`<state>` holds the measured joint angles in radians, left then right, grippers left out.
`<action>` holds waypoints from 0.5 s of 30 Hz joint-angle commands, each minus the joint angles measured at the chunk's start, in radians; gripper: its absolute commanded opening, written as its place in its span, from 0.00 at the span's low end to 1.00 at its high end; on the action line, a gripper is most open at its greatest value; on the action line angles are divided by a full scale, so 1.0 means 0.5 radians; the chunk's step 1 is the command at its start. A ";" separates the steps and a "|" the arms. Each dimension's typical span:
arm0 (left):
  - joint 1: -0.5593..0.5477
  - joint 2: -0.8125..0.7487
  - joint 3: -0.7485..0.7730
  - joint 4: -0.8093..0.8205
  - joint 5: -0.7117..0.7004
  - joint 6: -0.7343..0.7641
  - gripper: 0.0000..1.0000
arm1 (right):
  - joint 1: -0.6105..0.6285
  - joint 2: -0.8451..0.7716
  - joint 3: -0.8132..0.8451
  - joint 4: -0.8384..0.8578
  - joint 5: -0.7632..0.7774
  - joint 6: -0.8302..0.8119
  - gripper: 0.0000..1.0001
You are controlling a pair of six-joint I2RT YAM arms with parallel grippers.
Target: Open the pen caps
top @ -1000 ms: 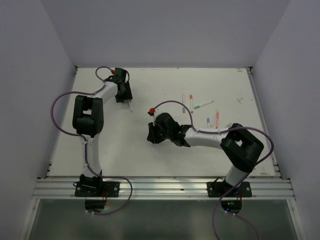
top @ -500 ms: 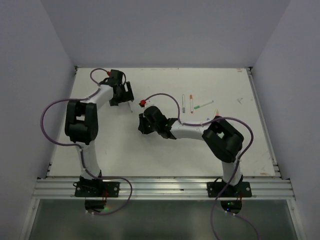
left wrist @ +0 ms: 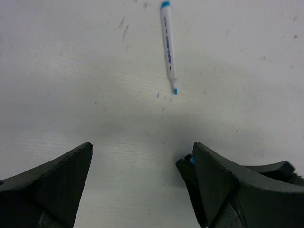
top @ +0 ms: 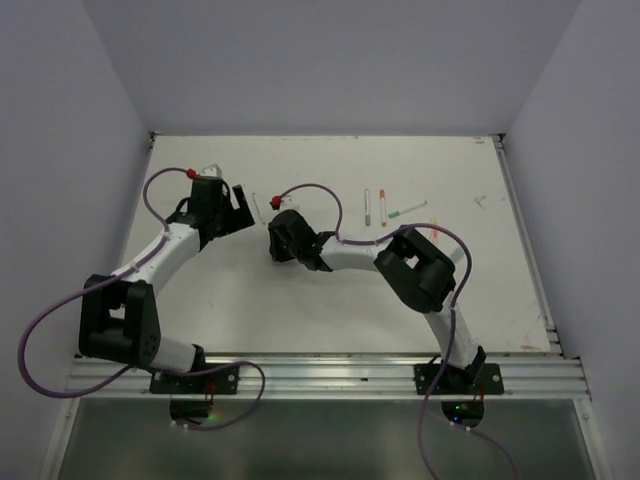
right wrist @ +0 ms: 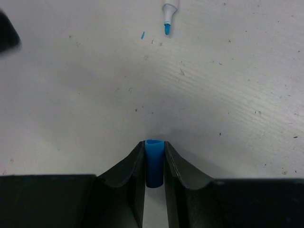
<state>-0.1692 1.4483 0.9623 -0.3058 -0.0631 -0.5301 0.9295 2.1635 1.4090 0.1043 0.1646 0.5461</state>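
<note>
My right gripper (right wrist: pixel 154 148) is shut on a short blue pen cap (right wrist: pixel 154 161) and holds it just above the table; in the top view it (top: pixel 273 232) is left of centre. A white pen barrel (left wrist: pixel 168 47) with a bare blue tip lies uncapped just ahead of both grippers, also in the top view (top: pixel 256 207); only its tip end (right wrist: pixel 168 12) shows in the right wrist view. My left gripper (left wrist: pixel 142 148) is open and empty, raised above the table and close beside the right gripper; in the top view it (top: pixel 240 200) is left of the barrel.
Several more capped pens (top: pixel 382 206) lie at the back right, one with a green end (top: pixel 407 210). Small blue ink marks (right wrist: pixel 142 34) dot the white table (top: pixel 330 300). Grey walls close three sides.
My right gripper has moved up and left towards the barrel. My left arm's elbow has swung out left and down, and its gripper has shifted left, away from the barrel.
</note>
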 commanded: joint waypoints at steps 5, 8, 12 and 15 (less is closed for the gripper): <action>0.019 -0.114 -0.399 0.246 0.059 -0.124 0.90 | 0.000 0.091 0.121 -0.086 0.159 0.025 0.26; 0.019 -0.108 -0.443 0.253 0.056 -0.121 0.89 | -0.003 0.097 0.106 -0.114 0.183 0.037 0.29; 0.019 -0.086 -0.486 0.274 0.080 -0.142 0.89 | -0.015 0.063 0.075 -0.117 0.174 0.049 0.30; 0.019 -0.086 -0.492 0.271 0.089 -0.149 0.89 | -0.018 0.008 0.069 -0.110 0.149 -0.006 0.38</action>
<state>-0.1692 1.4265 0.7258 -0.2237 -0.0292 -0.5835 0.9283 2.1868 1.4445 0.0967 0.2157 0.5591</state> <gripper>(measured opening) 0.897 0.351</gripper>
